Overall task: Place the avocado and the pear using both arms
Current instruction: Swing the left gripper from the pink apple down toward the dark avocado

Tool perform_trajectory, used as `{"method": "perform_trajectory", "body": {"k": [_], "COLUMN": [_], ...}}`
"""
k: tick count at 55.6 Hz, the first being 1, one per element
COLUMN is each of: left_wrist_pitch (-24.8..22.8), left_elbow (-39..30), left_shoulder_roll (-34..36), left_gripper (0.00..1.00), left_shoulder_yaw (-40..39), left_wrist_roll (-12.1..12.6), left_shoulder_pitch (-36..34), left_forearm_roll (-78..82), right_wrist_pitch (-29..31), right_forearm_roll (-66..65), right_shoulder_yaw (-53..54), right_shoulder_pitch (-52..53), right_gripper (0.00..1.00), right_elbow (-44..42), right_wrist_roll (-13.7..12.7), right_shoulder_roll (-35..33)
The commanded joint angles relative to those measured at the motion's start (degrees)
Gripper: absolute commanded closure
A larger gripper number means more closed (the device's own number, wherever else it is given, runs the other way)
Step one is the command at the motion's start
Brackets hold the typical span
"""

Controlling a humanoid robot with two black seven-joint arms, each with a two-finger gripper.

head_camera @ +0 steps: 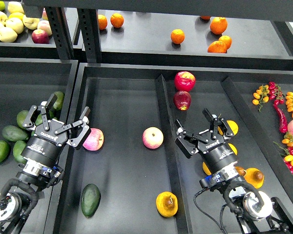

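Note:
The dark green avocado (pixel 90 200) lies in the left half of the middle tray (pixel 122 97), near its front. The yellow-orange pear (pixel 166 204) with a brown blotch rests at the front too, right against the tray's central divider (pixel 164 122). My left gripper (pixel 63 121) hovers open over the tray's left wall, well behind the avocado, its fingers empty and a pink apple (pixel 93 139) just to its right. My right gripper (pixel 202 130) is open and empty over the right half, behind and to the right of the pear.
A pink-yellow apple (pixel 153 138) sits mid-tray; two red apples (pixel 184 81) lie at the back. More avocados (pixel 14 132) fill the left bin. Yellow-orange fruit (pixel 254 176) lies around the right arm. Chillies and small fruit (pixel 283 105) are far right; oranges (pixel 177 36) are on the shelf.

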Motion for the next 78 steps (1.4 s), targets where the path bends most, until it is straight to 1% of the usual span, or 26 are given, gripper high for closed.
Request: {"method": "perform_trajectory", "body": {"k": [1,6,18,49,62,78], "left_wrist_pitch": [0.0,0.0,0.0,0.0,0.0,0.0], "left_elbow": [-0.13,-0.13,0.22,-0.13,-0.13,-0.13], "left_shoulder_roll": [0.0,0.0,0.0,0.0,0.0,0.0], "left_gripper": [0.01,0.0,0.0,0.0,0.0,0.0], "left_shoulder_yaw": [1.07,2.57,2.22,3.54,4.77,5.83], "left_wrist_roll": [0.29,0.47,0.29,0.73,0.82,0.82], "left_shoulder_pitch": [0.1,0.72,1.33,1.95,3.35,3.44], "left_forearm_roll": [-0.09,0.26,0.17,-0.27,-0.27,-0.01], "right_wrist_pitch": [0.0,0.0,0.0,0.0,0.0,-0.44], "right_forearm_roll": [-0.09,-0.09,-0.09,-0.09,-0.09,-0.18], "right_shoulder_yaw": [0.2,0.38,0.29,0.03,-0.15,0.12], "right_shoulder_pitch": [0.0,-0.09,-0.09,-0.09,-0.18,-0.53], "right_gripper": [0.0,0.0,0.0,0.0,0.0,0.0], "right_elbow": [0.45,0.54,0.36,0.45,0.28,0.19], "right_wrist_roll": [0.0,0.0,0.0,0.0,-0.09,-0.09], "right_shoulder_roll": [0.0,0.0,0.0,0.0,0.0,0.0]}}
